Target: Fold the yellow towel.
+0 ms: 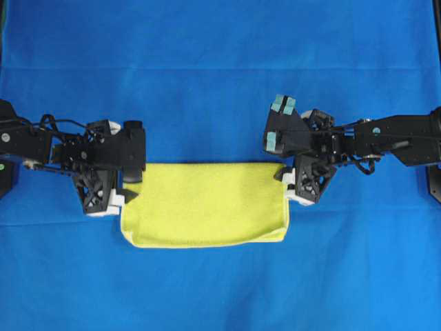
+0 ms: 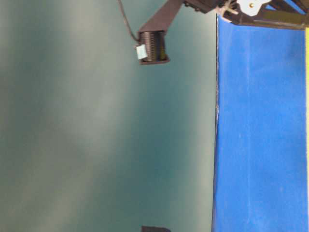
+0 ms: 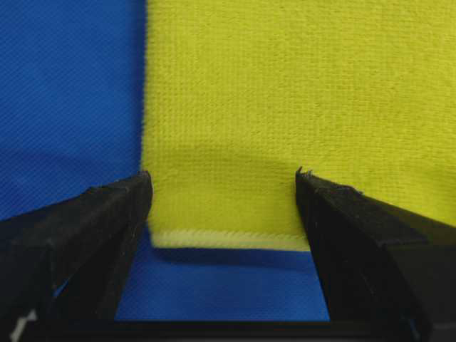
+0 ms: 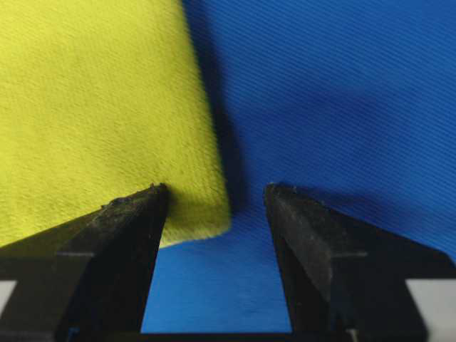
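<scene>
The yellow towel point(image 1: 207, 203) lies flat on the blue table cover as a wide rectangle, doubled over with its lower edge rounded. My left gripper point(image 1: 129, 187) stands open at the towel's upper left corner. In the left wrist view the pale hemmed corner of the towel point(image 3: 285, 92) lies between the spread fingers of that gripper point(image 3: 224, 178), unpinched. My right gripper point(image 1: 288, 185) stands open at the upper right corner. In the right wrist view the towel's corner point(image 4: 92, 107) reaches just inside the left finger of that gripper point(image 4: 215, 189).
The blue cover point(image 1: 220, 69) spans the whole table around the towel. The table-level view is turned sideways and shows mainly the cover's edge point(image 2: 263, 135), a grey-green wall and a piece of an arm point(image 2: 154, 46) at the top.
</scene>
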